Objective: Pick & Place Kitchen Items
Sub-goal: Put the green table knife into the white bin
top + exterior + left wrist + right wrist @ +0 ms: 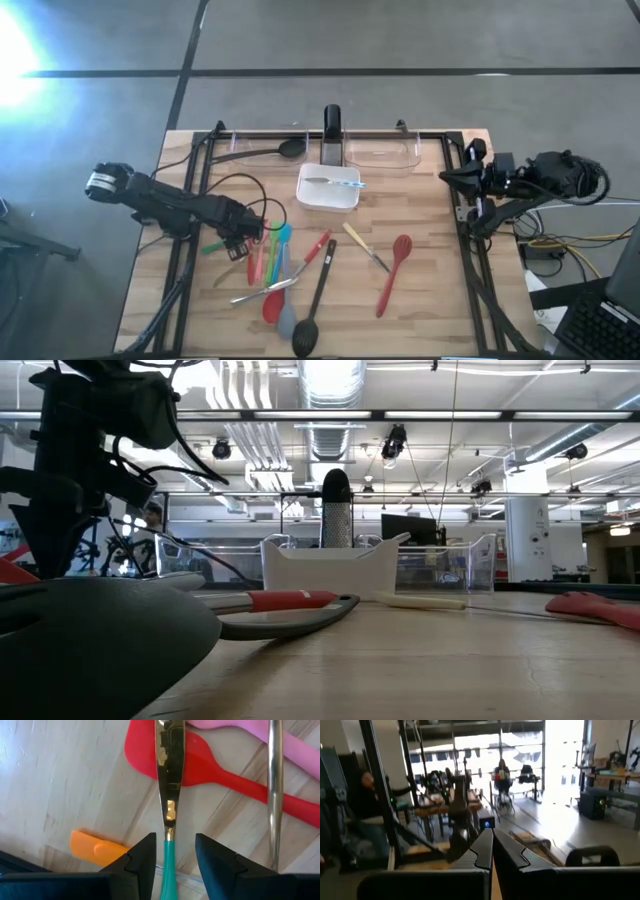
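Here the left end effector (pixel 172 857) hangs low over the cluster of utensils at about seven o'clock on the wooden surface (pixel 420 300), its two dark fingers (pixel 142 857) parted with a narrow gap. Between them runs a slim piece of cutlery with a teal handle (pixel 169 865) and a shiny gold-toned metal shaft; the pads flank the handle just below where metal meets teal, but I cannot tell whether they touch it.

Judging by its build, this piece is light and stiff, and the polished metal would be slippery; the teal handle looks the better place to pinch, squarely across its width. It is thin and lies flat, so the fingertips will likely need to reach almost to the wood.

Its upper end lies across a red spatula (pixel 200 767), with a pink spoon (pixel 235 730) beyond, an orange piece (pixel 95 847) beside the left finger and a bare metal rod (pixel 273 790) close on the other side, so neighbours could be nudged.

The right end effector (pixel 450 177) is moving at three o'clock by the surface's edge, fingers pressed together and empty. The white dish (pixel 310 195) near the centre already holds one utensil; a black spoon (pixel 265 152) lies in the left clear bin (pixel 230 150) at twelve o'clock.
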